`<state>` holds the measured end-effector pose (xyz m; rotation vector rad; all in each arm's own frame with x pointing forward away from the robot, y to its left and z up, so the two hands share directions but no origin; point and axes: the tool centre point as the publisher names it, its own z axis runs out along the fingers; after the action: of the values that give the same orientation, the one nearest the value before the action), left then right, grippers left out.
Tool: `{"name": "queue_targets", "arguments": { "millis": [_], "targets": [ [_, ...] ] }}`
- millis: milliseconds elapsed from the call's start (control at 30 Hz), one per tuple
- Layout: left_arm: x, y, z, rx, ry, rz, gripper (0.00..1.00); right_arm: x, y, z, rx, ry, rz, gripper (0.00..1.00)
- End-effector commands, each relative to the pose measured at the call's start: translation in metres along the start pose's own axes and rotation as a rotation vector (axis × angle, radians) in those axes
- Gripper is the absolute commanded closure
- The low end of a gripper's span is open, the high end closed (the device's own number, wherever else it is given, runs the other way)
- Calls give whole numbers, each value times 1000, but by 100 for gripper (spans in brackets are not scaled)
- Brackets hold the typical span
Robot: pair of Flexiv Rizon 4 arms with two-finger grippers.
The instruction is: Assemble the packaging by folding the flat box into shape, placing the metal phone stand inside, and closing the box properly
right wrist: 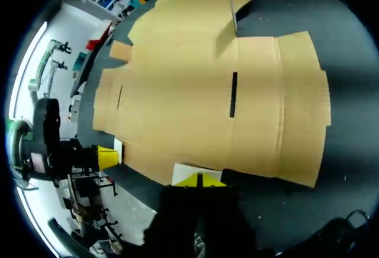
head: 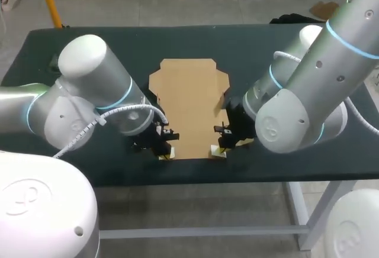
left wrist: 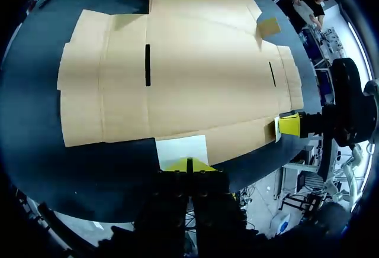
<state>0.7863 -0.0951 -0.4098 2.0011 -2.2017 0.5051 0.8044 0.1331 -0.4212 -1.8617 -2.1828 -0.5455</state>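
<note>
Flat cardboard box (head: 190, 107) lies unfolded mid-table, one of our grippers at each near corner.
It lies spread on the dark table (head: 266, 45); our left gripper (head: 165, 154) and right gripper (head: 218, 153) each have their yellow fingertips pressed together.

1. Pose: the left white robot arm with blue ring (head: 89, 92) enters from the left, wrist low. The left black gripper with yellow tips (head: 164, 153) points downward.
2. Its jaws are closed, tips meeting with only a thin seam between them.
3. Mirrored: the right white robot arm with blue ring (head: 308, 92). The right black gripper with yellow tips (head: 218, 151) sits level with the left jaws, apart.
4. Its jaws are likewise pressed together.
</note>
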Motion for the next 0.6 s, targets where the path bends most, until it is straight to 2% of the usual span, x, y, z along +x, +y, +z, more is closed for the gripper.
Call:
{"name": "queue_targets", "arguments": {
  "millis": [33, 300, 600],
  "targets": [
    [10, 6, 7, 39, -51, -4, 100, 3, -2, 10, -14, -41, -3, 100],
    [8, 3, 14, 45, -82, -1, 100, -1, -3, 21, -7, -40, -3, 100],
    [0, -4, 14, 3, -62, -34, 100, -6, -3, 25, -2, -50, 5, 100]
  ]
}}
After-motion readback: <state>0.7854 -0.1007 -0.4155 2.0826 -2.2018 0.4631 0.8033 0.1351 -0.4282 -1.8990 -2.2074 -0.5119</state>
